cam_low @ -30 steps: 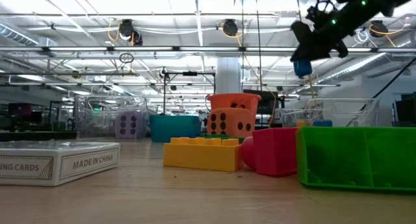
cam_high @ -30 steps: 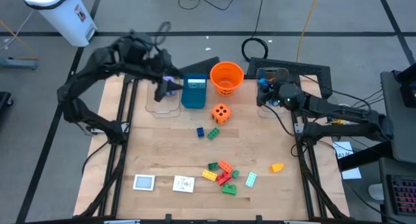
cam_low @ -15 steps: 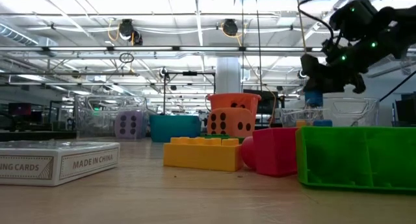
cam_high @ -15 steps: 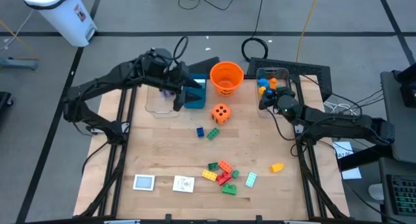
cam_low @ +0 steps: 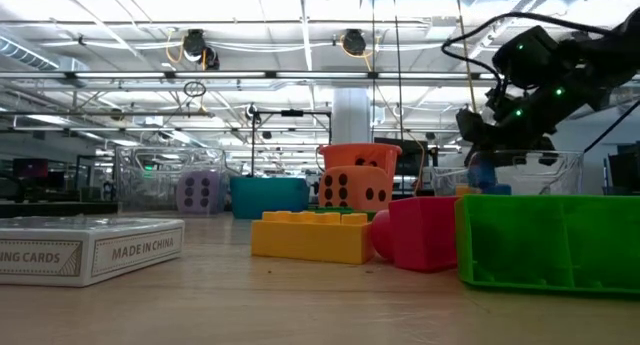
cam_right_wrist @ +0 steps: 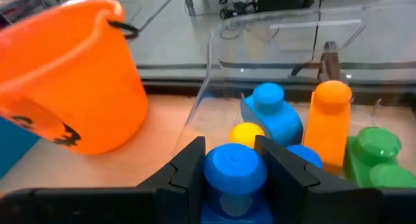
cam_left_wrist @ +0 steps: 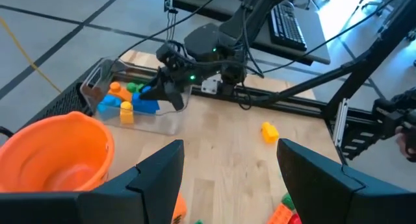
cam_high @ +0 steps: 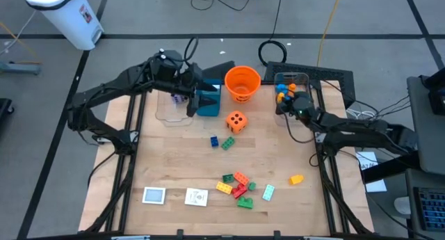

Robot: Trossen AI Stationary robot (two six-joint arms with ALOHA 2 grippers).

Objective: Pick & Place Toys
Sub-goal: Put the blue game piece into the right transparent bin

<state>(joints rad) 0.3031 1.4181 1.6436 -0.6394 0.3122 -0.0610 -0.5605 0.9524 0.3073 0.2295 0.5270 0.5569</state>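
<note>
A pale wooden bench (cam_high: 174,163) with a dark metal frame stands on grey floor; the low view looks past it into a hall of ceiling trusses and lamps. Along the far edge sit a glossy orange bucket (cam_high: 242,83), a teal box (cam_high: 207,99) and two clear plastic bins. The right-hand clear bin (cam_high: 292,87) holds smooth studded bricks in blue, orange, yellow and green. The right end effector (cam_right_wrist: 235,165) hangs at this bin's rim, its dark fingers clenched on a blue brick (cam_right_wrist: 234,175) with a round stud on top. The left-hand clear bin (cam_high: 172,109) contains a pale purple die (cam_low: 199,192) with dark pips. The left end effector (cam_left_wrist: 229,162) hovers by the teal box and that bin, its fingers spread apart and empty.

On the open bench an orange die (cam_high: 236,121) with black pips rests near the bucket, with a blue and a green brick (cam_high: 227,143) just beside it. Nearer the front lies a loose cluster of bricks (cam_high: 238,188) in yellow, orange, red and green, a lone yellow brick (cam_high: 296,179) to its right, and two flat white card boxes (cam_high: 197,196) to its left.
</note>
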